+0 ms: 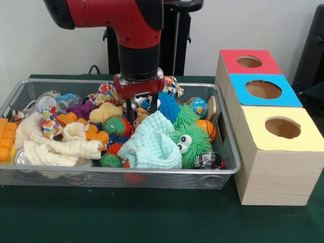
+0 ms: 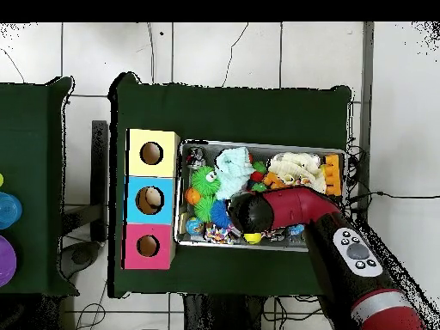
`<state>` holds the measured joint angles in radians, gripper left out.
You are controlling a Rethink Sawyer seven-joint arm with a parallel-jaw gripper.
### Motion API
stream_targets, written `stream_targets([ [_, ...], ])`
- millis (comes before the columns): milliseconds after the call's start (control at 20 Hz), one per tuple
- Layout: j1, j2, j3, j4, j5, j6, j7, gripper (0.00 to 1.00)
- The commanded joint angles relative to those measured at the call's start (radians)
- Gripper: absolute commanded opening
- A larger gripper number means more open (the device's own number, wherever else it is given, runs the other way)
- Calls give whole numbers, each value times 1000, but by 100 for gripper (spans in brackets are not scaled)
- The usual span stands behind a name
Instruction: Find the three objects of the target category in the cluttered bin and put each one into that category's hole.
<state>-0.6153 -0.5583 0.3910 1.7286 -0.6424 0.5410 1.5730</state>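
The wire mesh bin (image 1: 152, 172) holds a heap of toys and cloths; it also shows in the overhead view (image 2: 182, 172). My gripper (image 1: 141, 107) is low in the bin's back middle. Its fingers (image 1: 130, 109) stand apart on either side of a small tan figure (image 1: 139, 117); I cannot tell whether they touch it. A pale yellow figure (image 1: 104, 112) lies to its left, and an orange-brown figure (image 1: 96, 134) lies nearer the front. The red-panelled hole (image 1: 249, 62) tops the farthest box, also seen from overhead (image 2: 148, 246). In the overhead view my arm (image 2: 284, 208) hides the gripper.
Green fuzzy balls (image 1: 191, 143), a blue one (image 1: 168, 105), a mint cloth (image 1: 152, 142) and a cream cloth (image 1: 55, 149) crowd the bin. Orange blocks (image 1: 5, 139) lie at its left end. Blue (image 1: 263, 89) and yellow (image 1: 282, 127) holes stand nearer the camera.
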Motion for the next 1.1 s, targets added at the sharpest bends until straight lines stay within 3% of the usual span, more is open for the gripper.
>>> stream_targets([
  [50, 13, 54, -6, -58, -71, -23, -26, 100],
  [500, 41, 84, -34, -96, -86, -11, -2, 100],
  [550, 51, 84, -43, -99, -86, -9, -2, 0],
  [750, 47, 97, -44, -111, -74, 7, -12, 0],
  [1100, 94, 7, -86, -55, -34, 81, 26, 0],
])
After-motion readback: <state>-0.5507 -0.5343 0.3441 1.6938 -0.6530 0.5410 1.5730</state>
